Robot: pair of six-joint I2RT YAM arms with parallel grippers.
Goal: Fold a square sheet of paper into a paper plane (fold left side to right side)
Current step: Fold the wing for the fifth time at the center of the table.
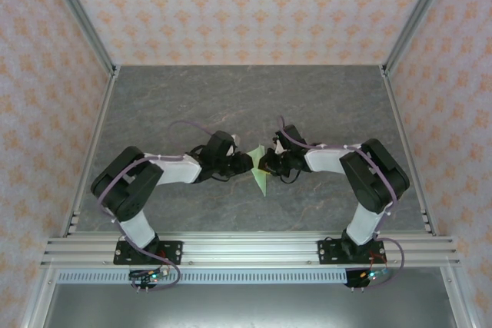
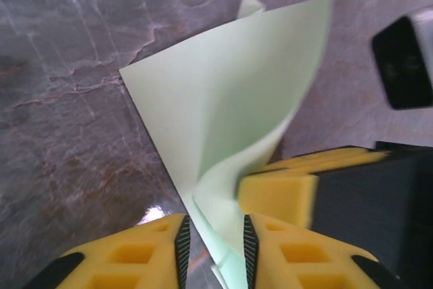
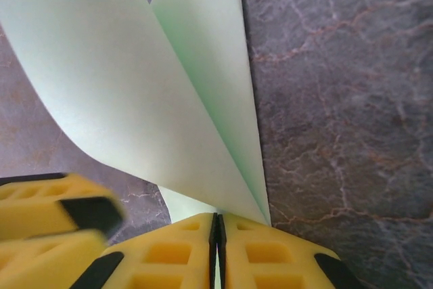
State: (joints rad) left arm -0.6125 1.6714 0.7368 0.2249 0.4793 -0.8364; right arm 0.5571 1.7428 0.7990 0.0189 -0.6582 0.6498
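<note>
The sheet of paper, pale green and partly folded, was seen in the middle of the top view, lying on the table between the two arms. It was clamped near the middle of its length by the right claw, whose jaws were pressed together on it, while the jaws of the left claw were found apart, with the paper's edge loose in the gap. For a good fold, it was judged that this pinch should be kept firm and the curled flap laid edge to edge before any crease was pressed.
</note>
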